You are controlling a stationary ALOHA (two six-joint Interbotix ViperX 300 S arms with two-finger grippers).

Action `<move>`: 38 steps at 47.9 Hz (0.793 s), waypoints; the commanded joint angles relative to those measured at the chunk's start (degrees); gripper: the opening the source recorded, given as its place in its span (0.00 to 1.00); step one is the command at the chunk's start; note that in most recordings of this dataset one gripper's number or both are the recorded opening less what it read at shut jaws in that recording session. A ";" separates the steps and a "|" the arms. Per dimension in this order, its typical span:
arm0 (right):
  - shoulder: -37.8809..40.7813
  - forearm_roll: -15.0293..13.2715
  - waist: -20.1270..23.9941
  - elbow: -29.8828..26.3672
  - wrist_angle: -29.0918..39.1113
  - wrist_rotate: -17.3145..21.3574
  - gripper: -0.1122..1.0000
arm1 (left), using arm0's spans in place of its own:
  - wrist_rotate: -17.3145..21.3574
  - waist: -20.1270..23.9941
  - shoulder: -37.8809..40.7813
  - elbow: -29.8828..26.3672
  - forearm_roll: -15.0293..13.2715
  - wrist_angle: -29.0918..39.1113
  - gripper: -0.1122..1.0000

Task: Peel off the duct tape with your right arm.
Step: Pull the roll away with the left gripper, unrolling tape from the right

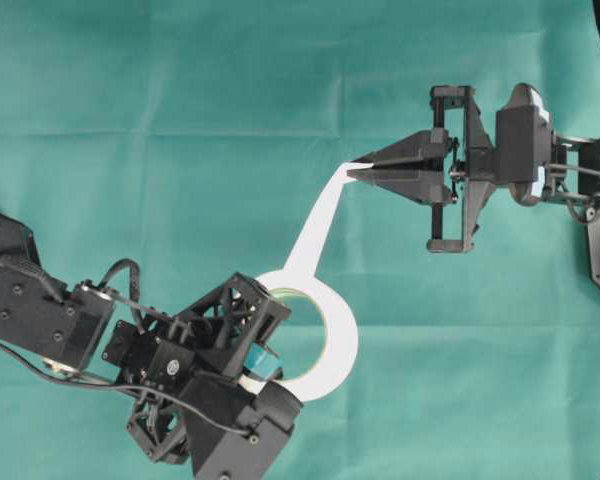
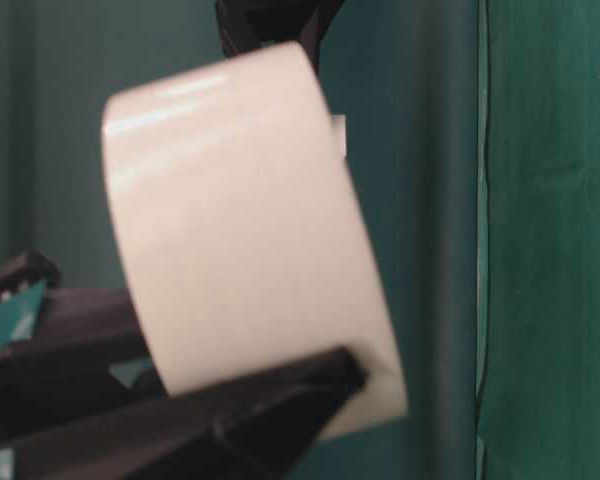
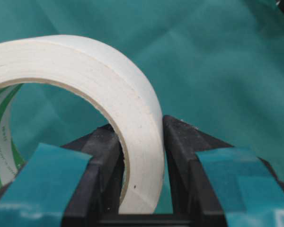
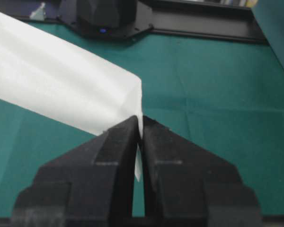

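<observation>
The right arm (image 1: 525, 150) reaches in level from the right, its pincer (image 1: 358, 170) pressed together on the end of a peeled strip (image 1: 315, 225), up and to the right of the duct tape (image 1: 342, 340). The left pincer (image 1: 265, 350) comes from the roll's lower left and pinches the roll's wall, one finger inside the ring and one outside. The strip runs taut and straight from the roll's upper-left edge. The roll is wide and white, its core printed in green, above the green-clothed counter (image 1: 180, 120).
</observation>
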 commanded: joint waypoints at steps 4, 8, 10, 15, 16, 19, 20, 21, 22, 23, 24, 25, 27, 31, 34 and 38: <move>0.44 0.26 -3.16 -0.44 -0.97 0.09 0.02 | 3.60 -3.87 -1.49 -2.72 -0.53 -2.20 0.30; 1.05 0.26 -3.69 -0.44 -1.32 0.09 0.02 | 5.27 -4.22 -1.67 -2.90 -0.53 -3.25 0.29; 1.58 0.26 -4.04 -0.62 -1.41 0.18 0.02 | 5.98 -4.31 -1.93 -2.99 -0.53 -3.87 0.29; 2.72 0.26 -4.66 -0.88 -1.41 0.18 0.02 | 7.47 -4.57 -2.29 -2.90 -0.53 -5.71 0.29; 2.99 0.26 -4.75 -0.88 -1.41 0.18 0.02 | 7.73 -4.57 -2.37 -2.81 -0.53 -6.06 0.29; 3.69 0.26 -4.92 -0.97 -1.41 0.18 0.02 | 8.26 -4.75 -2.72 -2.64 -0.53 -6.94 0.29; 3.96 0.26 -5.01 -0.97 -1.41 0.18 0.02 | 8.44 -4.75 -2.72 -2.64 -0.53 -7.29 0.29; 4.22 0.26 -5.10 -1.05 -1.41 0.18 0.02 | 8.61 -4.83 -2.90 -2.55 -0.53 -7.38 0.29; 4.39 0.26 -5.19 -0.97 -1.41 0.18 0.02 | 8.79 -4.83 -2.99 -2.55 -0.53 -7.73 0.29; 4.48 0.26 -5.19 -0.97 -1.41 0.18 0.02 | 8.96 -4.92 -3.16 -2.46 -0.53 -8.09 0.29; 4.57 0.26 -5.27 -1.05 -1.41 0.18 0.02 | 9.05 -4.92 -3.16 -2.46 -0.53 -8.17 0.29; 4.66 0.26 -5.36 -0.97 -1.41 0.18 0.02 | 9.23 -5.01 -3.34 -2.46 -0.53 -8.61 0.29; 4.92 0.26 -5.54 -1.05 -1.41 0.18 0.02 | 9.40 -5.19 -3.52 -2.46 -0.53 -9.32 0.29; 5.10 0.26 -5.98 -1.05 -1.23 0.18 0.02 | 10.11 -5.54 -4.13 -2.37 -0.53 -10.63 0.29; 5.27 0.35 -6.33 -0.97 -1.14 0.26 0.02 | 10.99 -6.06 -4.75 -2.11 -0.53 -12.04 0.29; 5.54 0.26 -6.86 -0.79 -0.97 0.35 0.02 | 12.13 -6.68 -5.62 -1.58 -0.53 -13.97 0.29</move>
